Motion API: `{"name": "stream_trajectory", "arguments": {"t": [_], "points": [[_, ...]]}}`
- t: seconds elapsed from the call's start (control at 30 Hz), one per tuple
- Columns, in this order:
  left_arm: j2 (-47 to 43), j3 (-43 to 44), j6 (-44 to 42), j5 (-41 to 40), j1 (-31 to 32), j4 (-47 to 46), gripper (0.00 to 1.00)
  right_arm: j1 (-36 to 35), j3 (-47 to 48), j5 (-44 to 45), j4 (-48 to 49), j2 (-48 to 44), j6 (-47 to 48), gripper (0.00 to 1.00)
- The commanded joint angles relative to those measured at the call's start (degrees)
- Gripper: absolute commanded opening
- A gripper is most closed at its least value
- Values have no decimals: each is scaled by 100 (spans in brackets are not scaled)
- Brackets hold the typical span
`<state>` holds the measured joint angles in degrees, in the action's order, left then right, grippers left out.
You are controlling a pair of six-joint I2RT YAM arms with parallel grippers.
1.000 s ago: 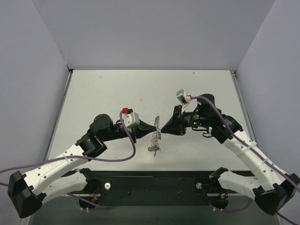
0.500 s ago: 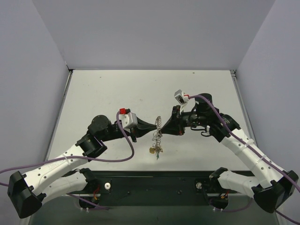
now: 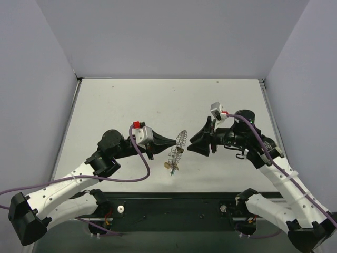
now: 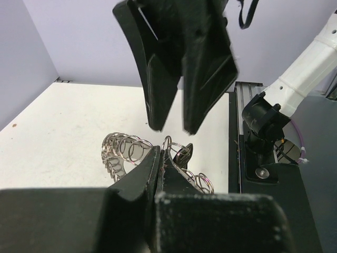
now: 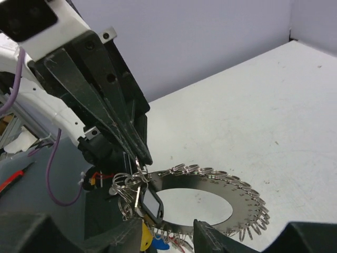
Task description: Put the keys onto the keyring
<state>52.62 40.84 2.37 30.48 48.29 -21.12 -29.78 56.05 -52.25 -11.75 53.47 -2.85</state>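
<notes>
The keyring (image 5: 213, 182) hangs in the air above the tabletop (image 3: 131, 100), between the two arms. The left gripper (image 3: 172, 141) has its fingers (image 5: 131, 139) pinched together on the keyring's rim, at the edge nearest that arm. The ring is a flat silvery disc edged all round with small wire loops. A small bunch of keys (image 3: 172, 166) dangles below the keyring from the same part of the rim. From the right wrist I can make out a black-headed key (image 5: 151, 204), a yellow one (image 5: 142, 236) under it and a bit of blue (image 5: 159, 244) lower down. The rest of the bunch runs out of the picture, so I can't say whether a green or a red key is there too. The right gripper (image 3: 190, 146) sits just beside the keyring on its far side from the left arm. Its fingers (image 4: 202, 58) are apart with nothing between them, and they don't touch the rim. At least three keys look threaded on, so I'd judge the job well along, perhaps nearly finished. From above I can't pick out any loose key near the keyring. If one is left, it would have to be picked up and worked onto a loop while the left arm holds the ring steady.
</notes>
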Motion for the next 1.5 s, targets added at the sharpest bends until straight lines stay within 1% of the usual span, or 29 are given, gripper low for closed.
{"name": "stream_trajectory", "arguments": {"t": [0.0,0.03,0.07,0.17,0.23,0.3,0.37,0.43,0.47,0.5,0.63,0.73,0.77,0.83,1.0,1.1,1.13,1.23,1.37,1.47], "points": [[-138,64,-9,63,5,-533,0,86,-68,-48,313,-495,372,47],[-138,64,-9,72,-4,-533,0,86,-120,-249,488,-583,356,49],[-138,64,-9,81,-4,-533,0,95,-164,-399,594,-618,321,54],[-112,56,9,81,5,-559,0,86,-375,-925,1121,-715,49,59],[-103,47,18,81,5,-577,0,69,-454,-1033,1403,-698,-75,61],[-112,56,18,72,-4,-577,0,-10,-490,-1033,1395,-654,-75,63],[-94,56,27,63,-4,-586,0,-133,-473,-850,1272,-584,3,64],[-77,73,35,72,5,-586,0,-422,-455,-253,931,-557,231,67],[-77,65,35,72,-4,-586,0,-519,-446,-42,859,-575,389,71],[-85,73,44,72,-4,-586,0,-651,-455,317,824,-575,425,72],[-77,82,53,72,5,-559,0,-748,-455,627,911,-444,426,71],[-85,91,44,55,5,-533,0,-784,-411,786,955,-329,391,65],[-94,82,53,46,5,-524,0,-792,-402,804,964,-303,373,60],[-94,82,53,46,-4,-524,0,-793,-385,856,1007,-224,338,55],[-77,73,62,46,5,-533,0,-801,-341,848,1078,-100,294,48],[-77,64,70,46,5,-559,0,-801,-349,787,1122,-74,285,35],[-68,56,79,46,-4,-568,0,-801,-349,769,1113,-65,285,25],[-59,38,114,46,5,-638,0,-810,-341,672,1078,-30,285,8],[-68,29,167,46,5,-752,0,-810,-349,620,946,-12,311,0],[-68,29,176,55,-4,-779,0,-810,-367,514,885,-21,355,0]]}}
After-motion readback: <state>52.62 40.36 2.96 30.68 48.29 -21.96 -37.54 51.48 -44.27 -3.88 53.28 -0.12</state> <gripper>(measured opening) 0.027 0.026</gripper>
